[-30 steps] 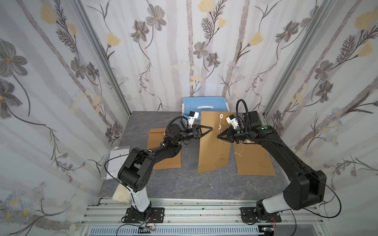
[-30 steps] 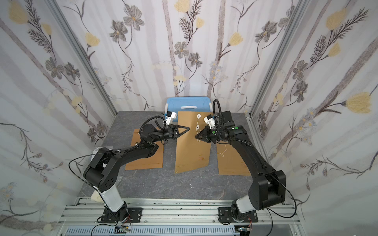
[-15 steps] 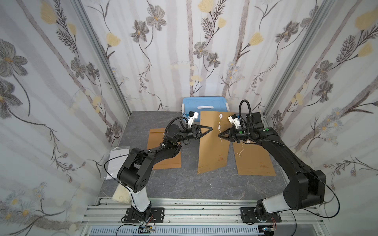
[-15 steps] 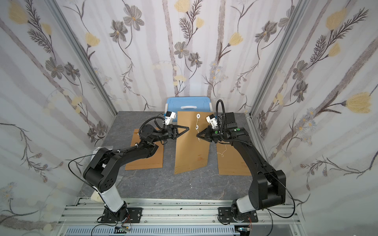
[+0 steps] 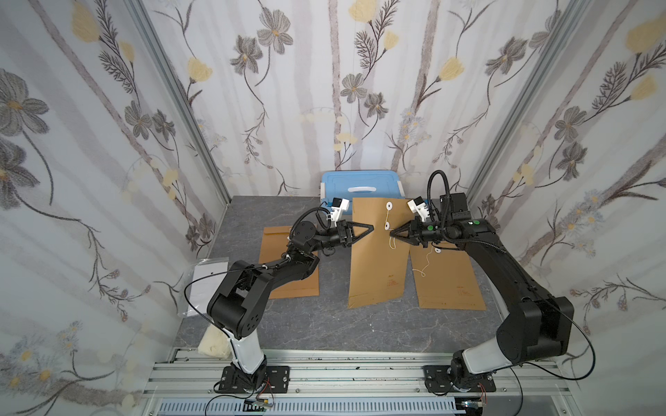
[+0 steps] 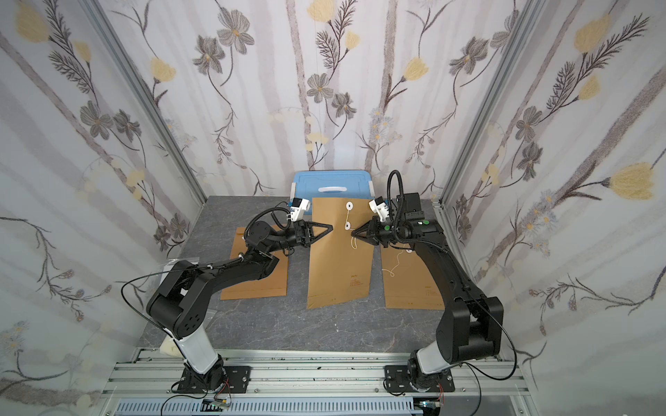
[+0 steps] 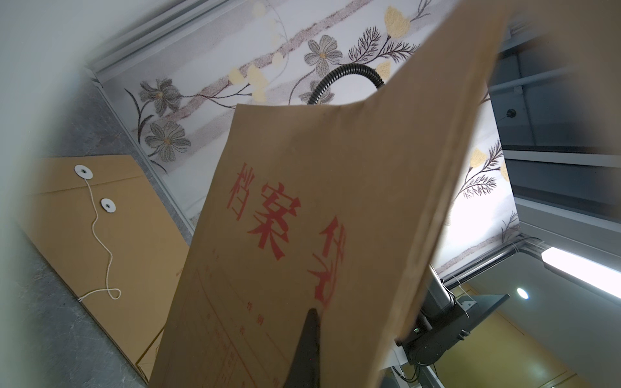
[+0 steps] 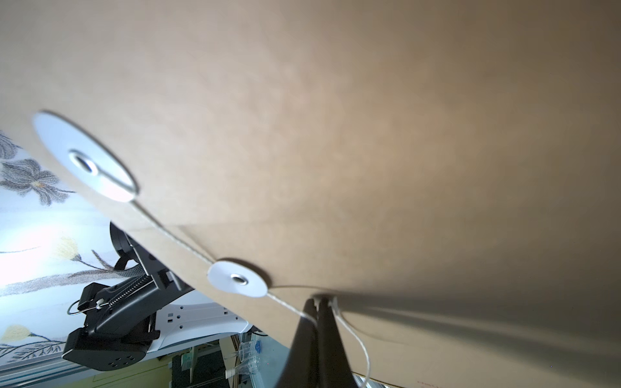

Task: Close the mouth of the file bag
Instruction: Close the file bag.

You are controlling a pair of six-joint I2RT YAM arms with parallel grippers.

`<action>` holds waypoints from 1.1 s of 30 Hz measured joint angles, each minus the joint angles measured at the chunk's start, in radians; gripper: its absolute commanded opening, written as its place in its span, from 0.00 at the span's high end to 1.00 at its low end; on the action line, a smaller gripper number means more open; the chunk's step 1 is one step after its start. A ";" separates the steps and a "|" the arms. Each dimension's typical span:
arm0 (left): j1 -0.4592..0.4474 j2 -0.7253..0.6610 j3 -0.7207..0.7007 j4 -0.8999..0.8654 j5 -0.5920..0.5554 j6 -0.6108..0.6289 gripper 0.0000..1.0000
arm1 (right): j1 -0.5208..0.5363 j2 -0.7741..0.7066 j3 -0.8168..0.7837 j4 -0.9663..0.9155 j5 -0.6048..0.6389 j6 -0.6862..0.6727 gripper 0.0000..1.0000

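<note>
- Where a grey table (image 5: 324,324) stands between flowered walls, both top views show three brown file bags in a row.
- The middle file bag (image 5: 378,266) is lifted at its far end, which overlaps one blue lidded box (image 5: 360,180).
- The left bag (image 5: 277,241) and the right bag (image 5: 450,284) lie flat.
- Two black arms reach in, one from each side.
- The left gripper (image 5: 370,229) is closed on the middle bag's left edge. The left wrist view shows one finger (image 7: 309,342) against its red-printed face.
- The right gripper (image 5: 393,232) is closed, pinching the thin white string (image 8: 188,245).
- That string joins two white discs, the far disc (image 5: 389,206) and the near disc (image 5: 389,226).
- One loose string (image 5: 427,261) trails across the right bag.
</note>
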 measured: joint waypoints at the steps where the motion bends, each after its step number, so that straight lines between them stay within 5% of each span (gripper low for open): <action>1: 0.000 0.000 0.000 0.003 -0.001 -0.003 1.00 | -0.006 0.003 0.013 -0.011 -0.005 -0.003 0.99; 20: -0.001 -0.006 0.010 -0.002 0.020 0.008 1.00 | -0.031 0.074 0.277 -0.299 -0.041 -0.116 0.97; 33: -0.022 -0.144 0.080 -0.448 0.061 0.327 1.00 | -0.013 0.103 0.411 -0.523 0.074 -0.178 0.99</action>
